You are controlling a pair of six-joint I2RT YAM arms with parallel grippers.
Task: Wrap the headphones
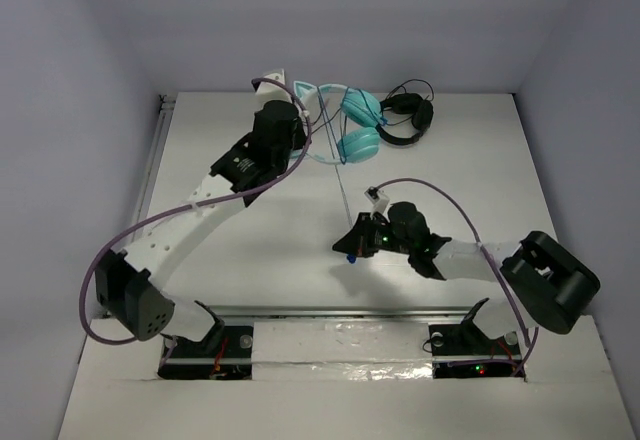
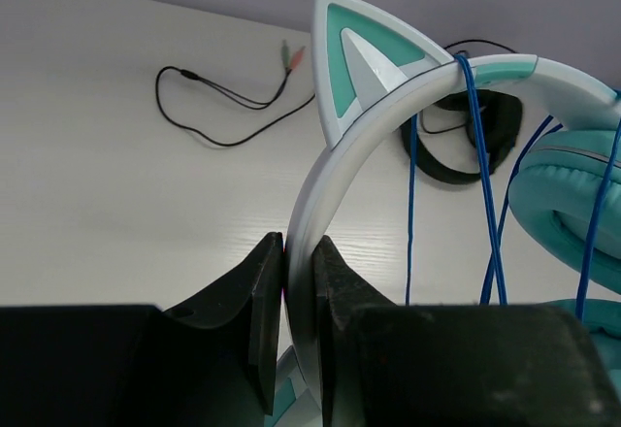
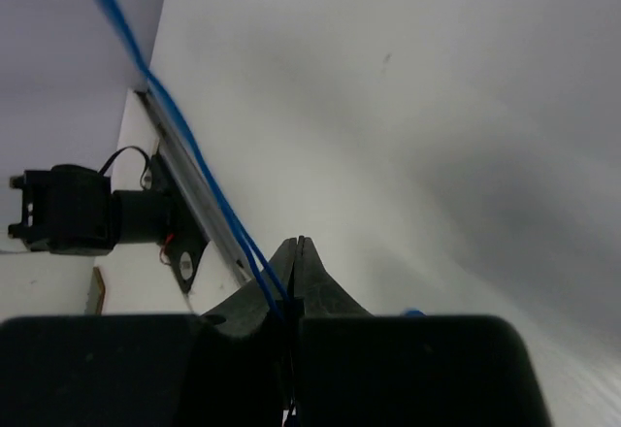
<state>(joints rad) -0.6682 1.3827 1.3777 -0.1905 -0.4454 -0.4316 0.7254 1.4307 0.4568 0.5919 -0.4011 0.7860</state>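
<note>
Headphones near table's far edge; left gripper clamps the headband. Right gripper pinches the blue cable. Risk: under tension, the thin cable slips out and the loops slacken.

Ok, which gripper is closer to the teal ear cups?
Left. The left gripper clamps the headband beside the ear cups; the right gripper sits nearer the arm bases, pinching the blue cable.
</note>
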